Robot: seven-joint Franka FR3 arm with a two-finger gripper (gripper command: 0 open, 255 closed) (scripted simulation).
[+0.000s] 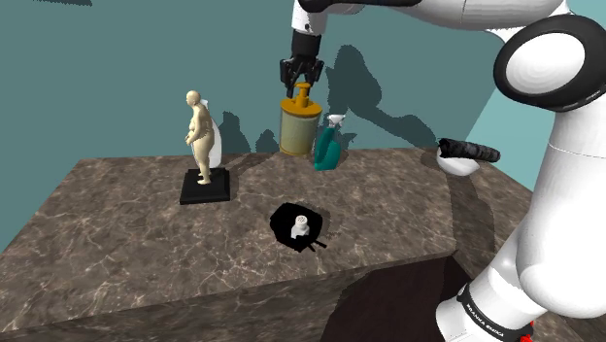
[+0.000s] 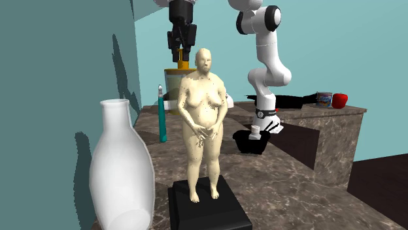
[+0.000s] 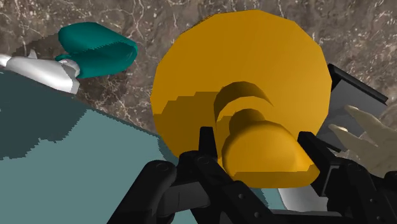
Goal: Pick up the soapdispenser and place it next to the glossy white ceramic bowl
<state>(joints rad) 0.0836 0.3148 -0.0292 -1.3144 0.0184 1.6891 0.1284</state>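
Observation:
The soap dispenser (image 1: 299, 126) has a pale yellow body and an orange pump top. It stands upright at the back of the marble table (image 1: 117, 223), near the teal wall. My gripper (image 1: 302, 78) comes down from above, shut on the pump head. In the wrist view the black fingers (image 3: 205, 137) clasp the orange pump (image 3: 264, 149) on both sides, above the round orange cap (image 3: 242, 70). I cannot tell whether its base touches the table. The white bowl (image 1: 456, 166) sits on the same marble table at the shoulder view's right, with a black object (image 1: 468, 150) lying across it.
A teal spray bottle (image 1: 327, 148) stands right beside the dispenser. A cream figurine (image 1: 202, 136) on a black base (image 1: 206, 187) and a white vase (image 2: 121, 170) stand further left. A black bowl (image 1: 299, 228) holding a small white item sits mid-table. An apple (image 2: 340, 100) and a can (image 2: 323, 98) stand on the far counter.

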